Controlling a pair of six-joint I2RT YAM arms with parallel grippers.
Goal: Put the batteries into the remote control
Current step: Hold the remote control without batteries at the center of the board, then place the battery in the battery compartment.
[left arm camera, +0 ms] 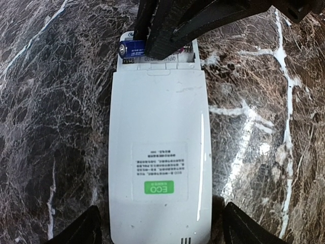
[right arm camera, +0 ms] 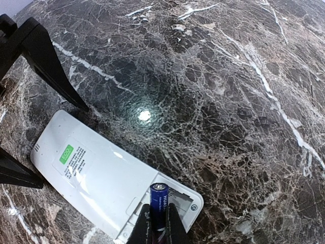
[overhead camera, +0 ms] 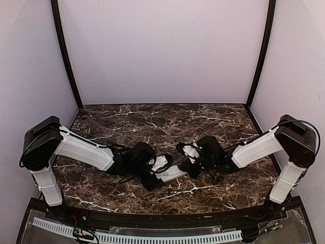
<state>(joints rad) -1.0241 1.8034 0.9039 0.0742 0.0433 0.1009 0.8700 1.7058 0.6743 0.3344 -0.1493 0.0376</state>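
Seemingly early on, the remote control (left arm camera: 160, 152) lies face down on the worktop (right arm camera: 228, 101) between the open left jaws, while the right jaws pinch a blue battery (right arm camera: 159, 198) at its uncovered bay, not yet seated.

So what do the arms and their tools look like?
The left arm and right arm have white shells, bulky black joints and loose black cables. The left tool and right tool are black, with slim tapering fingers.
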